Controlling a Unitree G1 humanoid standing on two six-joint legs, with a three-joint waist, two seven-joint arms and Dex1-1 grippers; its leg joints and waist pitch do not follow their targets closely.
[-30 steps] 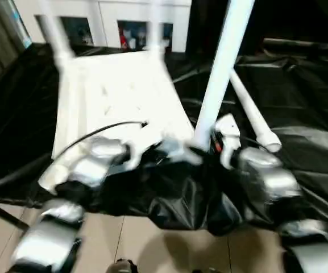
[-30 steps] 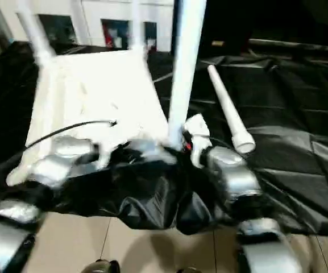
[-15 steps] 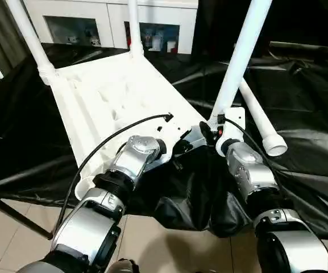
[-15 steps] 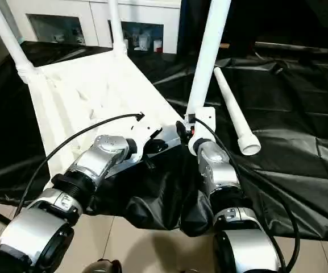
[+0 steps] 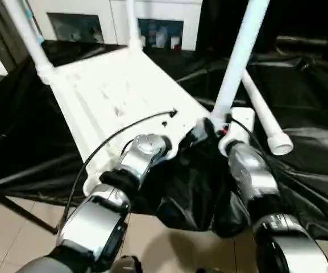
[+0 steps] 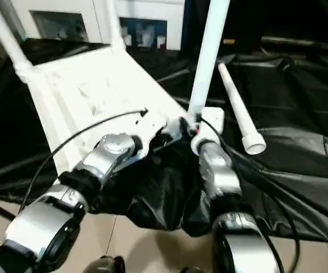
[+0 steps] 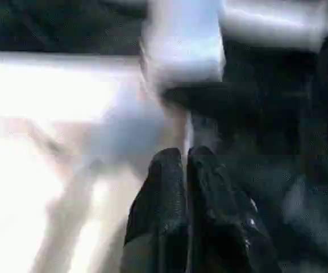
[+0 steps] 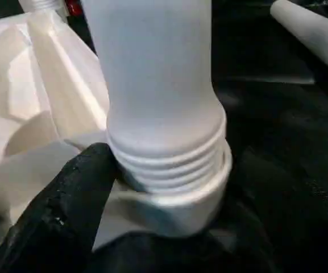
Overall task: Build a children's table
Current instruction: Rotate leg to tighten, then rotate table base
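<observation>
Head views: upturned white plastic children's table on black-draped counter, near edge; right end effector at near-corner leg.
Left wrist: left end effector fingers together.
Right wrist: one black finger beside leg's exposed threads; spread unclear. Judgement: regrip squarely, twist until threads vanish.

2 silver forearms, segmented and rounded, with black collars between the shiny metal sections. The left forearm ends in a round silver cap, and a thin black cable arcs over it. The right forearm carries black cabling along its side and a white wrist block with a red spot. The fingers are matte black, rubbery and rounded.
</observation>
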